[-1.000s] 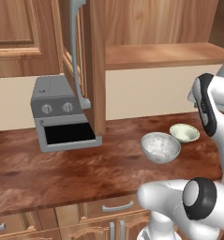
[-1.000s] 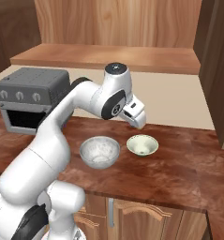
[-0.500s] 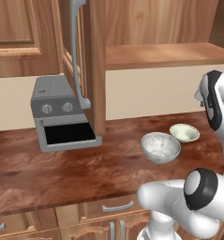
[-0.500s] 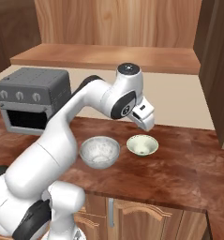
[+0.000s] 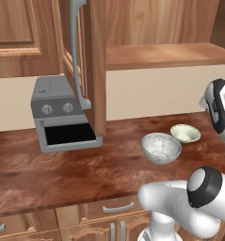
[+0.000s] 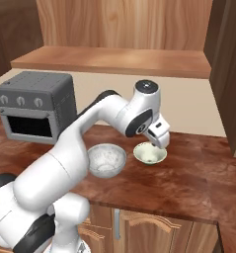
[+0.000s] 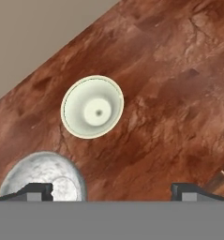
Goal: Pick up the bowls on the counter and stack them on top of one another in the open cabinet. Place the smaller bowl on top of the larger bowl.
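Both bowls sit on the counter [image 5: 62, 169], towards its back edge, close to the pale wall. The smaller bowl [image 6: 149, 153], plain cream, stands upright and empty; the larger bowl [image 6: 106, 159], grey and speckled, stands just beside it, a little nearer the counter's front edge. From the left base camera the two rims look almost touching, with the small bowl [image 5: 185, 133] behind and to the right of the big one [image 5: 161, 148]; from the hand camera a narrow strip of brown wood shows between them.

The gripper [image 6: 160, 140] hangs in the air above the smaller bowl, not touching it. In the hand camera its two dark fingertips [image 7: 36, 191] stand far apart, as wide as they go, with nothing between them. The cream bowl [image 7: 92, 107] lies ahead of the tips and closer to the left one, rather than centred in the gap. The grey bowl [image 7: 43, 176] sits partly behind that same left tip, at the lower edge of the picture.

The open cabinet [image 5: 170, 54] is on the wall above the bowls, its wooden shelf bare, its door [image 5: 88, 66] swung out towards the camera with the long grey handle [image 5: 75, 56] on it. A grey toaster oven [image 5: 62, 115] stands on the counter to the left of the door, well apart from the bowls.
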### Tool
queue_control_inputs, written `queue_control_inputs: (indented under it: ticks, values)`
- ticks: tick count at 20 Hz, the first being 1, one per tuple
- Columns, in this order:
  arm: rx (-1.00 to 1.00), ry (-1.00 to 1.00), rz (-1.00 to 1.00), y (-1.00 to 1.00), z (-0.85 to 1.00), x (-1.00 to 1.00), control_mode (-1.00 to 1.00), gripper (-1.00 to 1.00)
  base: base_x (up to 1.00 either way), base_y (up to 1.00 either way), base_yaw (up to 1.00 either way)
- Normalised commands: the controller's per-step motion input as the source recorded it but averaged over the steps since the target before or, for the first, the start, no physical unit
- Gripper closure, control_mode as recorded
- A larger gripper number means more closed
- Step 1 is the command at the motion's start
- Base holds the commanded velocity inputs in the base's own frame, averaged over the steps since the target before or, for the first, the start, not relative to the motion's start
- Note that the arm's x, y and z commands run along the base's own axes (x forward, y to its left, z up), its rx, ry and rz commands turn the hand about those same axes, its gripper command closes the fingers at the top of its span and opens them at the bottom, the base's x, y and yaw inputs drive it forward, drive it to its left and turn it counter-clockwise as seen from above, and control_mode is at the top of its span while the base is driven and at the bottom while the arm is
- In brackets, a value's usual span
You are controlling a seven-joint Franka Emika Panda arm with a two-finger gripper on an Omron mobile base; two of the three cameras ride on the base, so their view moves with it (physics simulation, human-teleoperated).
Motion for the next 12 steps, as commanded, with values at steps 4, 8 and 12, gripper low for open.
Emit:
queue_control_inputs:
  ticks: [4,8,12]
  values:
    - [0.00,-0.02,-0.03,-0.17,-0.26,0.09,-1.00,-1.00,0.00,0.00,0.00]
    - [0.00,-0.02,-0.04,-0.15,-0.28,0.11,-1.00,-1.00,0.00,0.00,0.00]
    - [0.00,-0.03,-0.04,-0.10,-0.31,0.11,-1.00,-1.00,0.00,0.00,0.00]
